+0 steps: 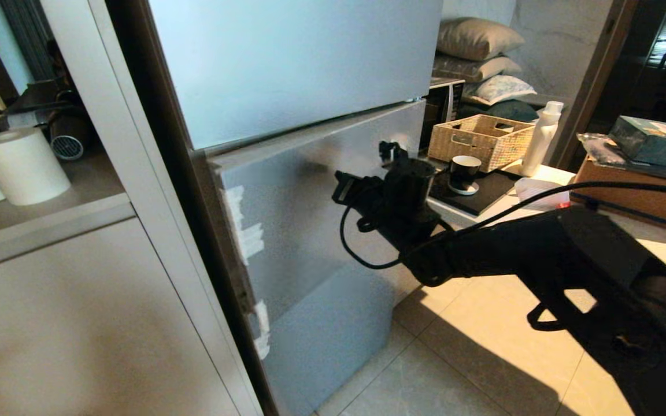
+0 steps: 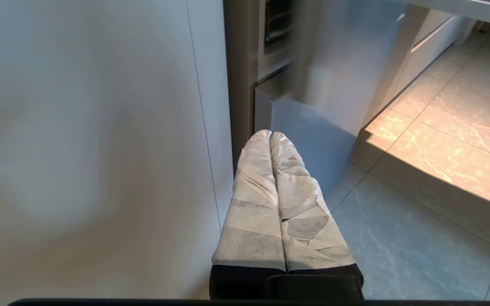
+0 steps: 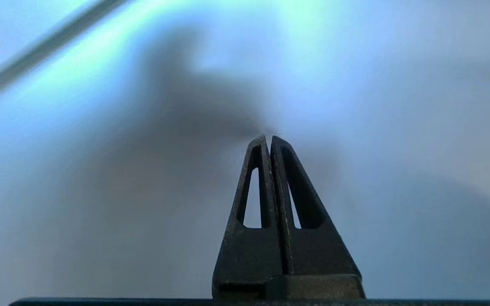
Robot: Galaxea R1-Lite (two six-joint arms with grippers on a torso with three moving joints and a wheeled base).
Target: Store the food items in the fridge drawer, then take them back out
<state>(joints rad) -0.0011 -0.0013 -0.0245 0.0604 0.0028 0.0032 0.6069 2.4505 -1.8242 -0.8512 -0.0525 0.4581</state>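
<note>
Both grippers are keeping their jaws pressed together, empty: the right gripper [image 3: 269,138] facing the fridge door [image 1: 321,242], the left gripper [image 2: 269,134] pointing floorward.

Silver-blue fridge door [image 1: 321,242], tan woven basket [image 1: 480,141]

We see a pale counter [image 1: 547,173] right of the fridge, bearing a wicker basket [image 1: 480,140], a white bottle [image 1: 543,137] just beside it, a dark mug [image 1: 463,173] on a black mat [image 1: 486,193], and a cardboard box [image 1: 628,193]. On the left, a shelf [image 1: 38,208] holds 1 paper roll [image 1: 21,164].
</note>
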